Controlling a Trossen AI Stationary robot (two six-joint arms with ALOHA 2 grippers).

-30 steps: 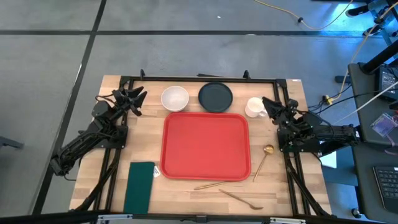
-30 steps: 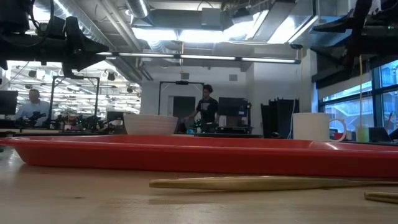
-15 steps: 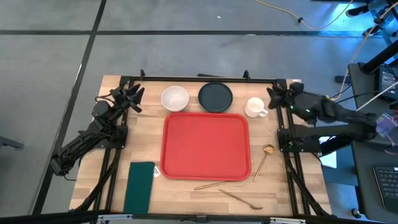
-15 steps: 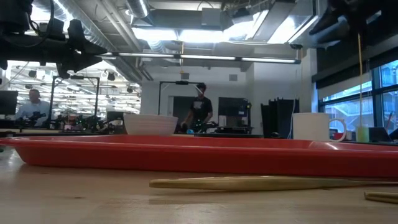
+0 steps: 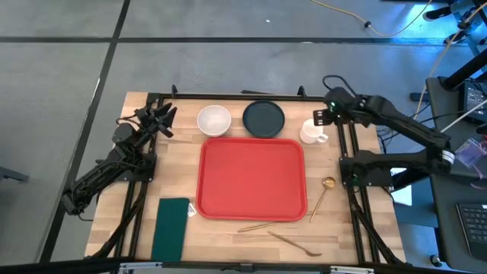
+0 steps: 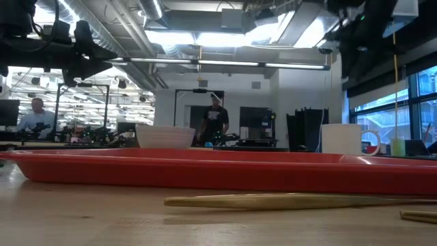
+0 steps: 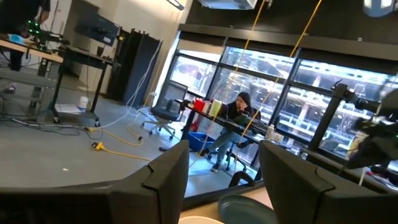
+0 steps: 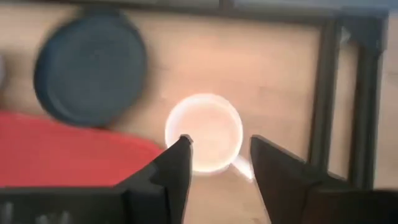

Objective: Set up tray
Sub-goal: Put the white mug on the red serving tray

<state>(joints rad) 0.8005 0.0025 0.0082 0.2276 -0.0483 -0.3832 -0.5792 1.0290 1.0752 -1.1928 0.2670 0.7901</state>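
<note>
The red tray (image 5: 253, 179) lies flat in the middle of the table, seen edge-on in the low view (image 6: 218, 171). Just beyond its far rim stand a white bowl (image 5: 214, 119), a dark plate (image 5: 263, 118) and a white mug (image 5: 311, 131). My right gripper (image 5: 323, 116) hangs high over the mug, pointing down. Its wrist view shows the fingers open (image 8: 219, 149), with the mug (image 8: 204, 132) well below them. My left gripper (image 5: 163, 118) waits open at the far left corner, fingers apart (image 7: 224, 165) and empty.
A dark green napkin (image 5: 171, 228) lies near the front left. A gold spoon (image 5: 323, 194) lies right of the tray, and more gold cutlery (image 5: 293, 242) lies in front of it. A black frame rail (image 5: 243, 97) runs along the far edge. People stand in the room behind.
My right arm has risen from its folded rest at the table's right edge. It has swung toward the far edge and leftward, and its gripper has tipped from level to pointing down over the mug. Nothing on the table has moved.
</note>
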